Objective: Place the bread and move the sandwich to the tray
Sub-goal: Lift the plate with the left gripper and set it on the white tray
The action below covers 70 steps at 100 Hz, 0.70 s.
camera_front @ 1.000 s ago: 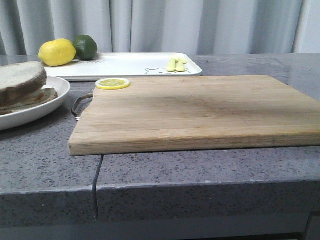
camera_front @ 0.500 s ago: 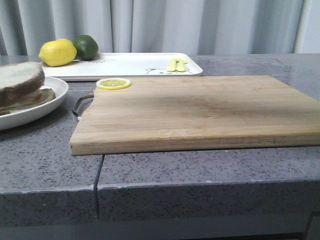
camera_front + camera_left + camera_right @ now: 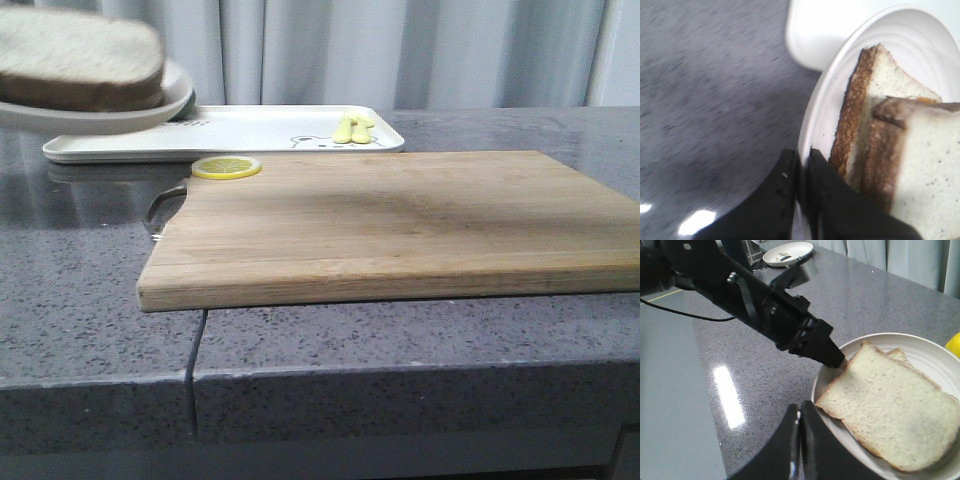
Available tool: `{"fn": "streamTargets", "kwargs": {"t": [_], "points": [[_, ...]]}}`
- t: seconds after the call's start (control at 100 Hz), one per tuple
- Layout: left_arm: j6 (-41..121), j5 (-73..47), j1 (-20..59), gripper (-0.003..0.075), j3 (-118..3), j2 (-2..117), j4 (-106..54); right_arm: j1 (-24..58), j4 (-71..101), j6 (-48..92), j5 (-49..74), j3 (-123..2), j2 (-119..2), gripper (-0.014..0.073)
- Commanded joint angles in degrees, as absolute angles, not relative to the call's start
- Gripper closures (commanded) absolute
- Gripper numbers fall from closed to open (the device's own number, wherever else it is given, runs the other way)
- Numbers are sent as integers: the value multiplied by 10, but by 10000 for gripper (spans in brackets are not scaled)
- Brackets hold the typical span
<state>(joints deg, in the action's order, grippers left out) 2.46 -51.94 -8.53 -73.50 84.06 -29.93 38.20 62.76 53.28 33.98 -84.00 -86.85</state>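
Both grippers clenched the dish [image 3: 175, 100] rim: left gripper [image 3: 801, 162], right gripper [image 3: 800, 421]. The sandwich [image 3: 80, 60], bread [image 3: 897, 412] on top, rode aloft at far left over the tray [image 3: 260, 128], presumably kept level.

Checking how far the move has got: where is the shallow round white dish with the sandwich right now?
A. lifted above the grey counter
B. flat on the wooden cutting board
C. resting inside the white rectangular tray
A: in the front view the shallow round white dish hangs clear of the grey counter, and the left gripper pinches its rim.
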Motion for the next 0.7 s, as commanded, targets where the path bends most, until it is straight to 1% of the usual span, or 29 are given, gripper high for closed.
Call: {"fn": "streamTargets", "kwargs": {"t": [0.0,0.23,0.56,0.69], "points": [[36,-478,-64,740,-781,849,-369,384,651,538,320,-860,-823,593],[40,-469,-20,740,-897,967,-408,384,641,538,322,-860,-765,593],[40,-478,-13,740,-1073,1141,-542,384,641,538,362,-860,-724,593],[40,-477,-10,740,-1121,1191,-545,384,641,537,370,-860,-723,593]]}}
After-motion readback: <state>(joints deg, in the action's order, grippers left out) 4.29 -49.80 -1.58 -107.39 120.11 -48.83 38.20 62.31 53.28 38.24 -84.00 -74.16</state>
